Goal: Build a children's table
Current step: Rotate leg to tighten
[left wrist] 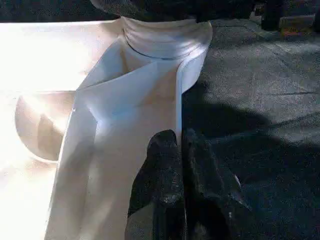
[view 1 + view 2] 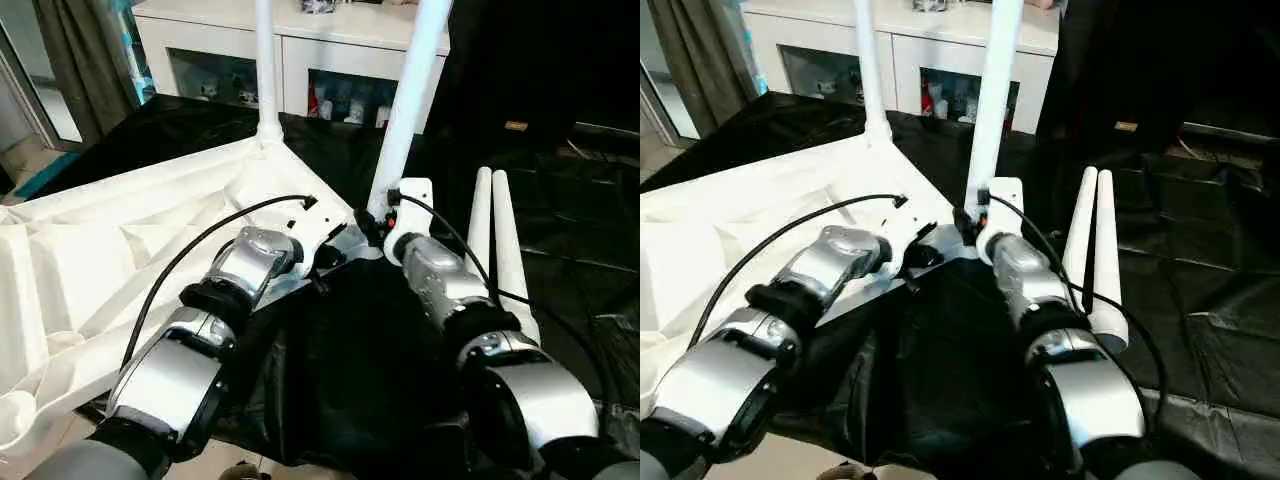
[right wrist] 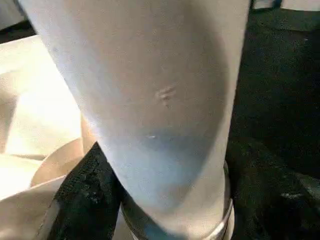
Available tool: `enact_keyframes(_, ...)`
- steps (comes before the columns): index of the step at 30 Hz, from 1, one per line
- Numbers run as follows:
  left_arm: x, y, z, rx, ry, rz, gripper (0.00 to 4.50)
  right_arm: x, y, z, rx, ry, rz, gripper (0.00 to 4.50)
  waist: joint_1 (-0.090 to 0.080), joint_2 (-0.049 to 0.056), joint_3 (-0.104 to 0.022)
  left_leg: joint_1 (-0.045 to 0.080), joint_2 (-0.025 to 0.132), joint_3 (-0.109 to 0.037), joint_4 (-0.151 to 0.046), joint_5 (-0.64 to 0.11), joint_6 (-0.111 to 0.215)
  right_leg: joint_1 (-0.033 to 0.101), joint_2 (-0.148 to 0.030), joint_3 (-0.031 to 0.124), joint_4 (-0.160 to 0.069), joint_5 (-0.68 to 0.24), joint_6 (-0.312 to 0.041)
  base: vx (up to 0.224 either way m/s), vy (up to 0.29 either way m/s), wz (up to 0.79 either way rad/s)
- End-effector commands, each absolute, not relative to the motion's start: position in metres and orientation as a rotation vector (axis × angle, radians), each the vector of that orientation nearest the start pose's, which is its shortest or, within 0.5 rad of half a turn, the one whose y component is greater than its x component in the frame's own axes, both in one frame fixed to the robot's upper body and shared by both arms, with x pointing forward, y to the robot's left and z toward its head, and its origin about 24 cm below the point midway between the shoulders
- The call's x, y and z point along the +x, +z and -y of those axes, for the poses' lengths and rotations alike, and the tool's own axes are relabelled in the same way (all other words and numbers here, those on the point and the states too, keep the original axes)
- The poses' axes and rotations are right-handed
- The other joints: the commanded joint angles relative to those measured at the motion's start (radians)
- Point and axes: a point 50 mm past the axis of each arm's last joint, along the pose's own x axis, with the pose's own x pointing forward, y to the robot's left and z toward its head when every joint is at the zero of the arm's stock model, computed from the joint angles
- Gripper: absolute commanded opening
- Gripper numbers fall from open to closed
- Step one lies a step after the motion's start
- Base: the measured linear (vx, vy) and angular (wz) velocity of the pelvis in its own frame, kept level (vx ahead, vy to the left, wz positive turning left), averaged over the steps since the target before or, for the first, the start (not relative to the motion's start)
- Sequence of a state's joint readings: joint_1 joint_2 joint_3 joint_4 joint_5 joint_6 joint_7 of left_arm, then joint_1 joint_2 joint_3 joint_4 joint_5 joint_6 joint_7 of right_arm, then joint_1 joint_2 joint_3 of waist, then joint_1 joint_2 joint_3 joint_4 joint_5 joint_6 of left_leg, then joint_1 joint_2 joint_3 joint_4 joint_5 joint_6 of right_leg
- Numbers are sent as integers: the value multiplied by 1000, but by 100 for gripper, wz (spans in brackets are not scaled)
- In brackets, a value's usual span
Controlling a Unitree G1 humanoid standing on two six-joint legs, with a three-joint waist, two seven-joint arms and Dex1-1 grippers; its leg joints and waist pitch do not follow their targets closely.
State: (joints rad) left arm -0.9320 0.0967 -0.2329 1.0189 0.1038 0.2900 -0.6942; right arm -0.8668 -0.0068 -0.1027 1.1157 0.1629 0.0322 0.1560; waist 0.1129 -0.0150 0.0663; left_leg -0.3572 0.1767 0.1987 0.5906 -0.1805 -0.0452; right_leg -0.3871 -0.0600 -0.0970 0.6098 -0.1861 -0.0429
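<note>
Now right jaws (image 2: 378, 222) clasp upright leg (image 2: 408, 100) in tabletop (image 2: 120, 250) socket; left jaws (image 1: 181, 165) closed

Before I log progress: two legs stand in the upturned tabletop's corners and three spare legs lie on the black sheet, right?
Not quite: two spare legs lie on the black sheet, not three, as the left eye view shows. Two legs, and, do stand in the upturned tabletop.

Head pair: above my forearms, looking down, sharing the upright leg (image 2: 405, 110). My left wrist camera: close beside its socket (image 1: 165, 37). Right wrist: against that leg.
</note>
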Motion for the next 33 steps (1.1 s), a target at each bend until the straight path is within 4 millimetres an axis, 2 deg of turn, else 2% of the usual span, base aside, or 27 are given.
enact_keyframes(1, 378, 80, -69, 373, -845, -471, 0, 356, 8, 88, 132, 273, -515, 254, -4, 16, -69, 16, 67, -40, -73, -248, 1, 41, -118, 71, -90, -251, -194, 0, 0, 0)
enact_keyframes(2, 378, 79, -69, 376, -844, -472, 0, 356, 9, 86, 144, 284, -510, 254, -5, 17, -68, 19, 68, -41, -75, -276, -3, 40, -119, 71, -95, -292, -186, 0, 0, 0)
enact_keyframes(3, 378, 79, -70, 379, -844, -476, 0, 357, 10, 86, 154, 290, -503, 289, -4, 17, -68, 19, 69, -42, -75, -280, -4, 40, -119, 71, -96, -300, -183, 0, 0, 0)
enact_keyframes(4, 378, 78, -71, 381, -844, -477, 0, 357, 11, 85, 163, 296, -496, 289, -4, 17, -68, 19, 69, -42, -76, -282, -5, 40, -119, 71, -96, -303, -182, 0, 0, 0)
enact_keyframes(7, 378, 78, -72, 385, -859, -466, 0, 359, 14, 85, 169, 318, -481, 326, -5, 16, -67, 18, 69, -42, -77, -279, -3, 40, -119, 72, -95, -294, -184, 0, 0, 0)
enact_keyframes(11, 375, 78, -76, 422, -920, -432, 0, 366, 29, 87, 145, 421, -414, 359, -6, 13, -68, 15, 70, -43, -77, -278, 3, 43, -122, 72, -97, -306, -182, 0, 0, 0)
enact_keyframes(13, 373, 79, -79, 441, -964, -400, 0, 367, 36, 93, 123, 499, -375, 366, -8, 15, -69, 12, 71, -41, -75, -245, 15, 44, -121, 73, -90, -264, -192, 0, 0, 0)
enact_keyframes(15, 370, 77, -86, 447, -1007, -399, 0, 365, 43, 102, 60, 643, -331, 366, -3, 13, -71, 6, 70, -40, -72, -217, 36, 52, -119, 71, -86, -216, -199, 0, 0, 0)
enact_keyframes(17, 368, 77, -88, 452, -1055, -370, 0, 362, 45, 108, 33, 712, -314, 366, 3, 11, -78, 1, 72, -37, -66, -158, 65, 55, -117, 70, -73, -116, -213, 0, 0, 0)
enact_keyframes(18, 365, 77, -90, 440, -1089, -361, 0, 359, 47, 117, 13, 757, -298, 366, 6, 9, -86, -6, 71, -35, -56, -83, 92, 55, -114, 68, -52, 10, -234, 0, 0, 0)
enact_keyframes(19, 364, 78, -91, 438, -1100, -358, 0, 358, 48, 120, 5, 774, -293, 366, 6, 9, -86, -6, 71, -35, -56, -83, 92, 55, -114, 68, -52, 10, -234, 0, 0, 0)
enact_keyframes(20, 362, 78, -91, 441, -1133, -333, 0, 356, 49, 124, -7, 798, -284, 366, 10, 13, -84, -6, 72, -33, -54, -77, 115, 49, -113, 64, -51, 40, -252, 0, 0, 0)
enact_keyframes(22, 359, 78, -92, 442, -1167, -328, 0, 353, 52, 129, -25, 831, -262, 366, 11, 13, -82, -4, 74, -32, -55, -104, 112, 48, -116, 64, -56, 5, -255, 0, 0, 0)
enact_keyframes(23, 351, 75, -96, 474, -1259, -307, 0, 345, 58, 139, -51, 905, -238, 366, 13, 13, -82, -4, 76, -33, -56, -109, 107, 50, -118, 64, -56, -7, -253, 0, 0, 0)
enact_keyframes(24, 347, 73, -97, 485, -1290, -307, 0, 341, 60, 143, -61, 941, -230, 366, 23, 14, -82, 0, 80, -33, -55, -112, 110, 48, -115, 66, -55, -6, -239, 0, 0, 0)
enact_keyframes(25, 347, 73, -98, 486, -1301, -304, 0, 340, 60, 144, -64, 950, -229, 366, 25, 21, -83, -2, 82, -34, -55, -109, 109, 47, -114, 67, -52, 2, -241, 0, 0, 0)
enact_keyframes(26, 344, 73, -99, 486, -1327, -299, 0, 337, 62, 146, -73, 977, -227, 366, 26, 19, -82, -1, 82, -34, -57, -116, 110, 46, -112, 66, -56, -1, -238, 0, 0, 0)
enact_keyframes(27, 343, 72, -100, 482, -1341, -300, 0, 335, 62, 147, -80, 996, -225, 366, 31, 17, -81, 3, 81, -32, -57, -134, 101, 43, -113, 66, -57, -21, -238, 0, 0, 0)
enact_keyframes(29, 337, 73, -102, 469, -1395, -291, 0, 327, 62, 151, -112, 1047, -220, 366, 34, 16, -74, 3, 81, -33, -61, -173, 76, 43, -119, 67, -71, -126, -220, 0, 0, 0)
enact_keyframes(31, 335, 72, -104, 466, -1417, -292, 0, 322, 59, 154, -134, 1075, -233, 366, 38, 18, -72, 8, 80, -32, -62, -194, 56, 39, -119, 69, -78, -191, -207, 0, 0, 0)
enact_keyframes(33, 333, 72, -106, 467, -1425, -297, 0, 320, 58, 154, -144, 1091, -239, 366, 39, 17, -72, 6, 80, -34, -65, -195, 45, 41, -119, 69, -79, -211, -197, 0, 0, 0)
